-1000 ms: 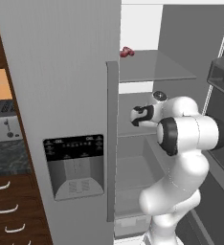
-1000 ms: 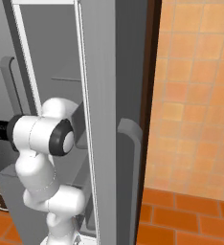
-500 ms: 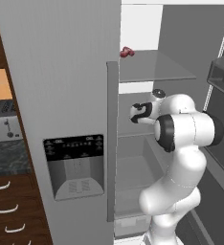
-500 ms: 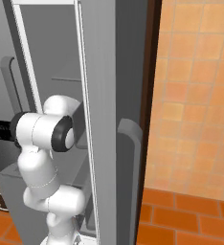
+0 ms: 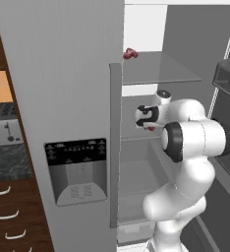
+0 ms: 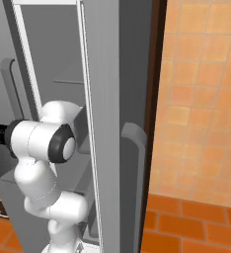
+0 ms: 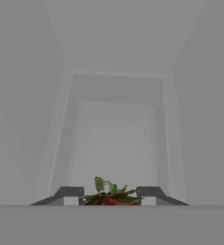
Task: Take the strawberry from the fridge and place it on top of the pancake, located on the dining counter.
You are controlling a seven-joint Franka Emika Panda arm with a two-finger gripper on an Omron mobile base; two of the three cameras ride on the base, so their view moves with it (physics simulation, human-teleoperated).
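Strawberry in the grip, inside the fridge; carry and placement remain.

The gripper (image 7: 107,197) has its fingertips (image 7: 70,193) closed in on the strawberry (image 7: 109,195), whose green leaves show between them. Beyond the tool lie the glass shelves and back wall of the fridge (image 5: 77,74). A darker red item (image 5: 130,53) sits on the shelf above.

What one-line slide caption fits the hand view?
Gripper with a strawberry between its fingertips, looking into the grey fridge interior.
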